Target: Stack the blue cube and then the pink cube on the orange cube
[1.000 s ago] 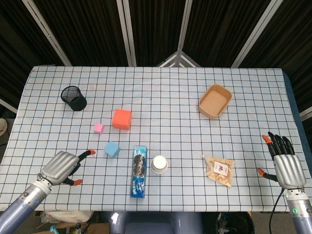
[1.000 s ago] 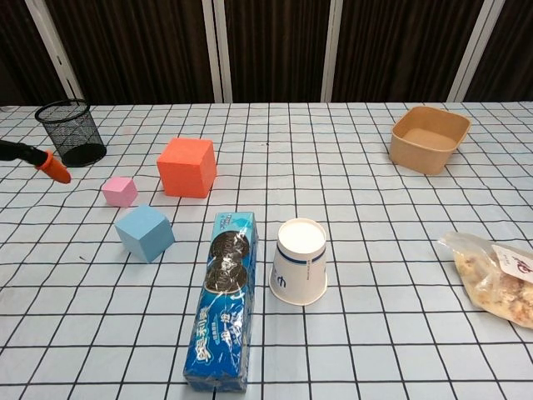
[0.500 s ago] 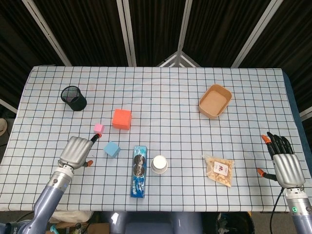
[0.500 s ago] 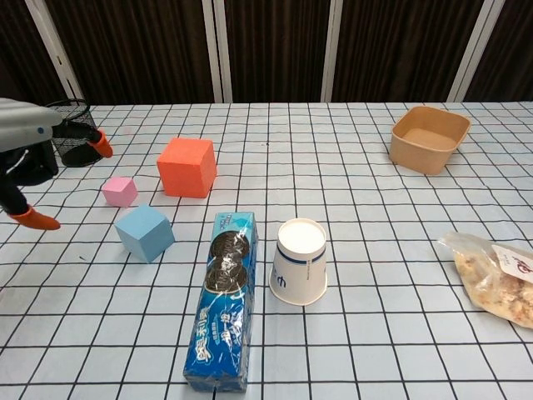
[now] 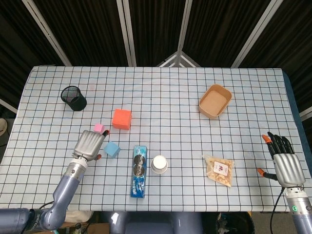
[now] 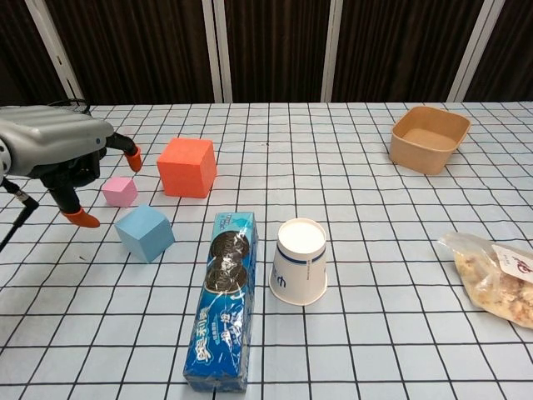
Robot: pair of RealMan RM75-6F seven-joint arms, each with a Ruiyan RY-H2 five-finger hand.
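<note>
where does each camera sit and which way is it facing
Head view: high above the table's near edge, looking steeply down at the table; shows the left hand with its forearm and the right hand.
Chest view: low at the near edge, looking forward and down across the table toward the dark curtains; shows only the left hand.
Both share the blue cube, pink cube and orange cube.

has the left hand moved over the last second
Yes. In the head view the left hand has moved from the table's near left toward the blue cube and now sits just left of it, not touching.
</note>
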